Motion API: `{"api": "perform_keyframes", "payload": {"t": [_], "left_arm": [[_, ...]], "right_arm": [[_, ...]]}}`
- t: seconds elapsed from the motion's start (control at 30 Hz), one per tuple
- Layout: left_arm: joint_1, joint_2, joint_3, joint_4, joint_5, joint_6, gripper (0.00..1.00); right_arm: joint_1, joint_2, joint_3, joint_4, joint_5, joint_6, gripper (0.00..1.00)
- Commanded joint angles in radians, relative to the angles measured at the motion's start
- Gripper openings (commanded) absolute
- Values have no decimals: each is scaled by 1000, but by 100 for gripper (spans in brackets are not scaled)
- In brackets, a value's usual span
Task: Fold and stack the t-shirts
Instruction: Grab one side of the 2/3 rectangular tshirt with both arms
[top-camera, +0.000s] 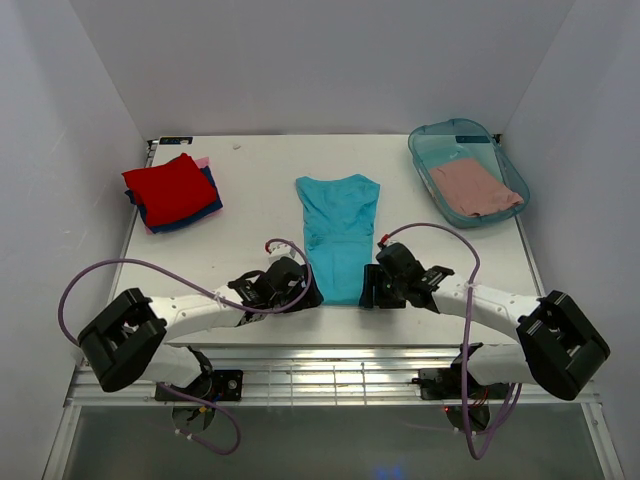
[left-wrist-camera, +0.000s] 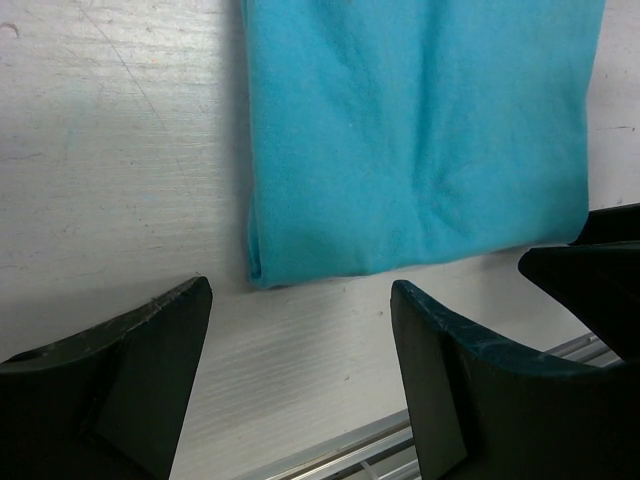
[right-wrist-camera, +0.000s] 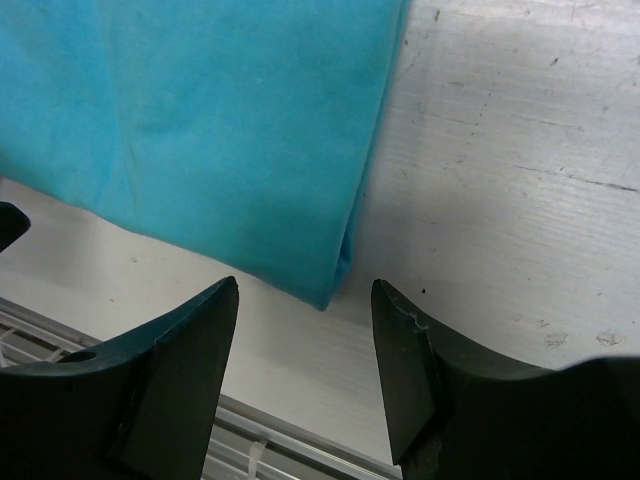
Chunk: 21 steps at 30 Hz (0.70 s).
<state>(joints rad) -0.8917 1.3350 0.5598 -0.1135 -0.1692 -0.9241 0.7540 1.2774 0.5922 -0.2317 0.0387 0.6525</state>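
Observation:
A teal t-shirt (top-camera: 337, 235) lies in the middle of the table, folded lengthwise into a narrow strip with its hem toward me. My left gripper (top-camera: 305, 295) stands open just short of the hem's left corner (left-wrist-camera: 262, 272), with bare table between its fingers. My right gripper (top-camera: 366, 290) is open too, just short of the right corner (right-wrist-camera: 328, 295), touching nothing. At the back left a folded red t-shirt (top-camera: 170, 187) tops a stack, with dark blue (top-camera: 190, 217) and pink (top-camera: 203, 162) edges under it. A dusty-pink t-shirt (top-camera: 475, 186) lies in the tub.
The translucent teal plastic tub (top-camera: 440, 134) stands at the back right corner. White walls close in the table on three sides. The table's metal front rail (top-camera: 330, 358) runs nearer me than both grippers. Purple cables (top-camera: 110, 268) loop over each arm.

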Motion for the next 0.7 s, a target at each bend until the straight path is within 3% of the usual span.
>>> {"api": "perform_keyframes", "payload": {"t": [0.0, 0.47, 0.63, 0.67], "left_arm": [[7, 6, -15, 31, 13, 7, 83], [5, 52, -11, 34, 11, 2, 81], [7, 79, 9, -6, 4, -4, 68], [7, 82, 15, -18, 2, -4, 61]], "right_arm": [[10, 8, -25, 34, 20, 16, 62], [15, 66, 3, 45, 26, -7, 61], [18, 77, 15, 37, 32, -7, 58], [18, 74, 17, 37, 33, -7, 56]]}}
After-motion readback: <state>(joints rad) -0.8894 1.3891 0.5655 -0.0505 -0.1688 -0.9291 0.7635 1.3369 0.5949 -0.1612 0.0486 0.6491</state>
